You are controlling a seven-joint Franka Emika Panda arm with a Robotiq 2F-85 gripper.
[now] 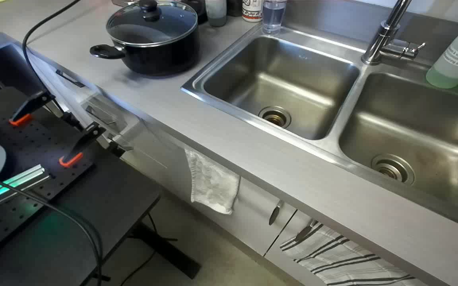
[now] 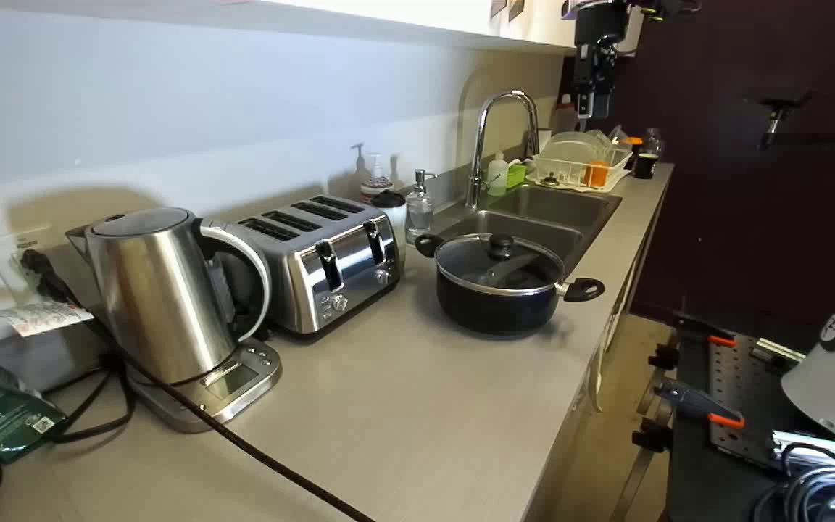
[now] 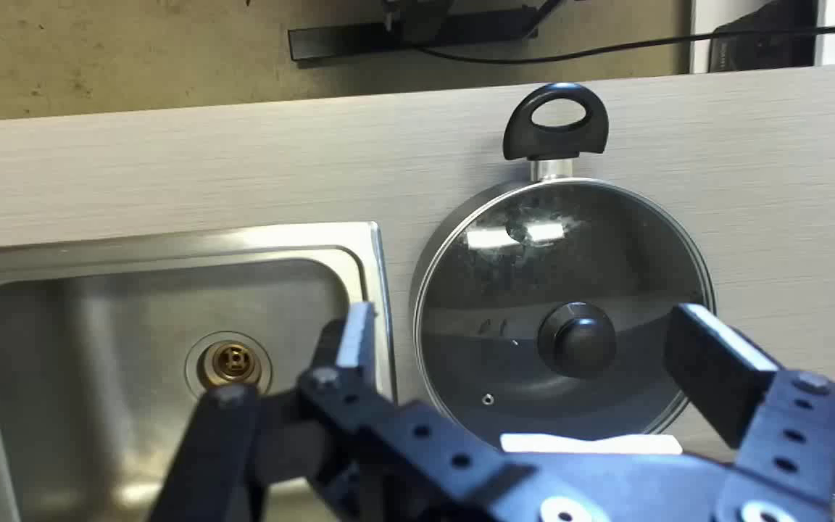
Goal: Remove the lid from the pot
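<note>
Pot (image 2: 493, 312) stands on the grey counter (image 2: 396, 435), glass lid (image 3: 526, 290) seated over it, black knob (image 3: 578, 339) uppermost. Edges: narrow strip of counter between pot and the rim of the sink (image 3: 287, 241), per wrist view. Front handle (image 3: 555, 141) points toward the counter's front edge, its tip roughly in line with that edge there. Wall side: back handle (image 2: 428, 245) near a clear pump bottle (image 2: 420, 214); toaster (image 2: 327, 268) beside the pot, apart from it. More width the other way: counter runs past the toaster to the kettle (image 2: 160, 297), a dark cord (image 2: 265, 457) crossing that stretch in an exterior view; cannot tell if it lies flat.

Gripper (image 3: 526, 330) hangs high, fingers pointing down, well apart from the lid. Fingers spread wide. From the wrist, one fingertip shows against the sink's rim, the other against the lid's edge; knob between, nearer the latter. White arm base (image 2: 834, 370) across a floor gap.
</note>
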